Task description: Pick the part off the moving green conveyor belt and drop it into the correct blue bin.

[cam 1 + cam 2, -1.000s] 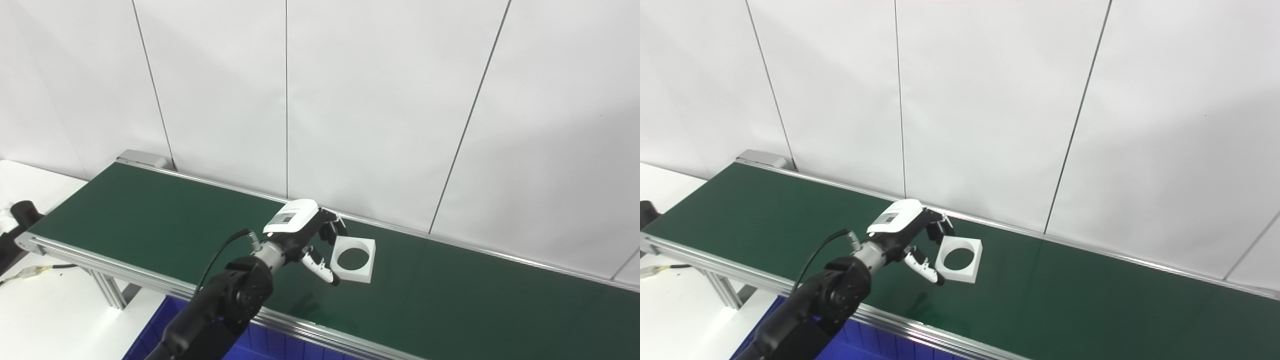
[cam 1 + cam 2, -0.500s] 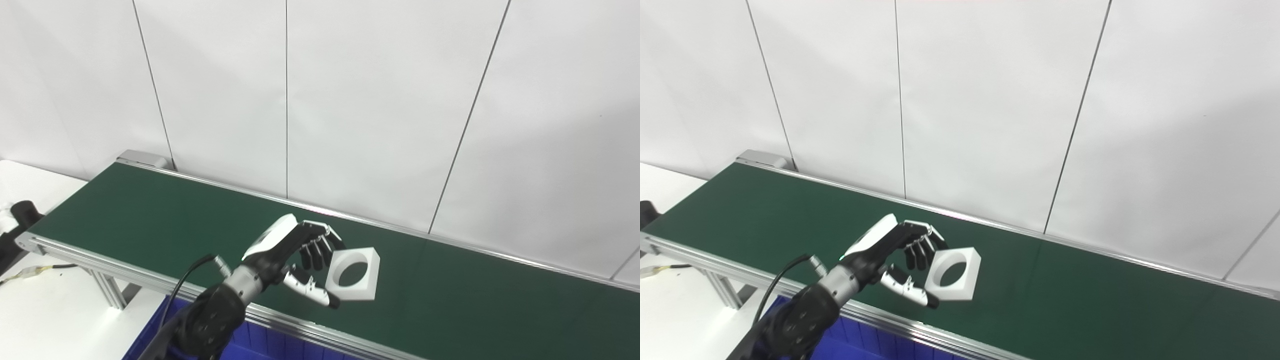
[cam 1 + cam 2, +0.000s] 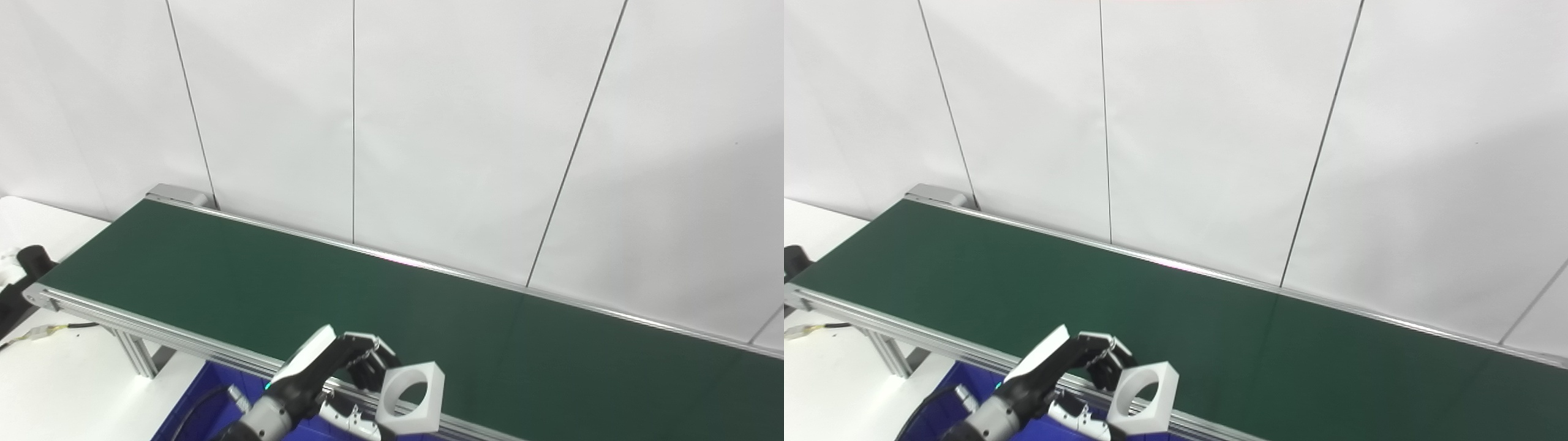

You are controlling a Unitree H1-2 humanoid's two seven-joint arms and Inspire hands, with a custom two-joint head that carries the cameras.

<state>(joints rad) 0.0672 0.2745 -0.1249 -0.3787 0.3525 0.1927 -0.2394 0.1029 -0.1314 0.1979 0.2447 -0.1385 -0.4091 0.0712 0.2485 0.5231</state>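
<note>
My left hand (image 3: 334, 380) is shut on the white square part (image 3: 411, 397), a block with a round hole through it. The part hangs tilted in the air over the near rail of the green conveyor belt (image 3: 257, 282), at the bottom middle of both views. Fingers (image 3: 1105, 364) wrap its far edge and the thumb (image 3: 1078, 418) presses its near edge. A blue bin (image 3: 196, 410) shows just below the rail, under the wrist. The right hand is out of sight.
The belt runs from the far left to the right edge, framed by aluminium rails (image 3: 153, 331). A white panelled wall (image 3: 429, 122) stands behind it. At the left, a white table (image 3: 55, 380) carries a cable and a black object (image 3: 27, 260).
The left hand has lifted the part off the belt and drawn it back toward me and down, from mid-belt to over the near rail. The whole picture shifted only slightly.
</note>
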